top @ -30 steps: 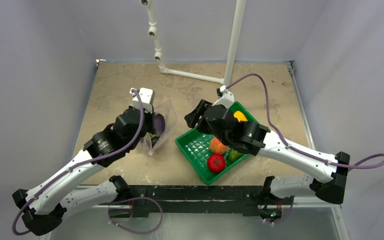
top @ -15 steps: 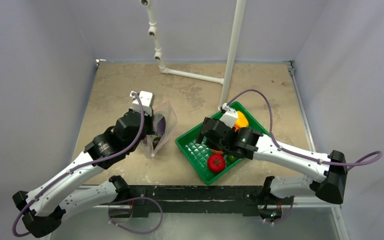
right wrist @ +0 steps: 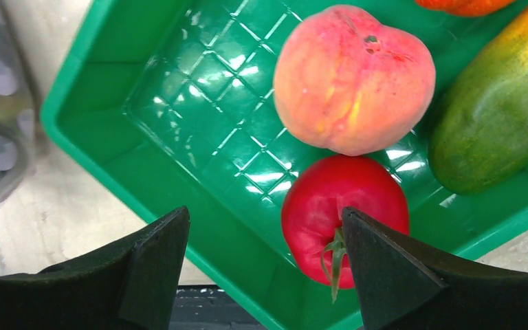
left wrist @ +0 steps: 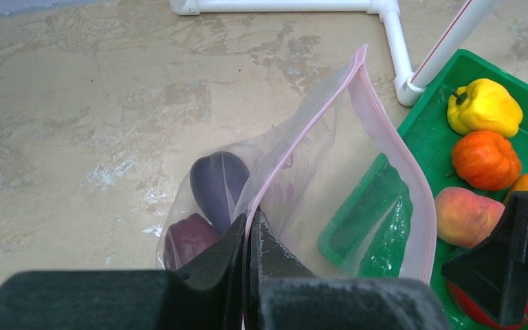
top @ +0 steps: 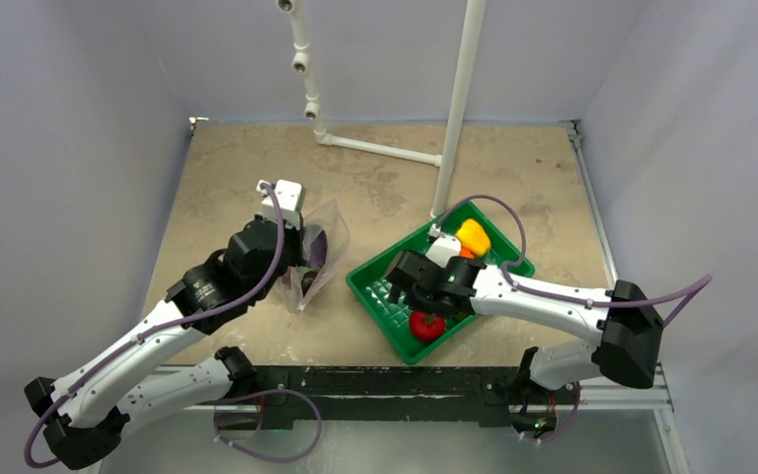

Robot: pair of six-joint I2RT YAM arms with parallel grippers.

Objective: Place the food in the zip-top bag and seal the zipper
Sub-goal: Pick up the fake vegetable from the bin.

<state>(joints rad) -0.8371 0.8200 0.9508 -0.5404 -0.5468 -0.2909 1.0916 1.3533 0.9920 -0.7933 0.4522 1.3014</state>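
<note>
1. The left gripper (left wrist: 249,227) is pressed together, pinching the bag (left wrist: 330,158) at its pink zipper (left wrist: 392,130). The right gripper (right wrist: 262,220) hangs spread wide, holding nothing.
2. The right wrist view shows the tomato (right wrist: 344,213) under the spread fingers, just beside the peach (right wrist: 354,75).
3. The left wrist view shows the bag's mouth gaping, with the eggplant (left wrist: 216,179) inside.
4. The tray (right wrist: 110,110) has bare floor on the tomato's bag side, and its near wall runs close by the tomato.
</note>
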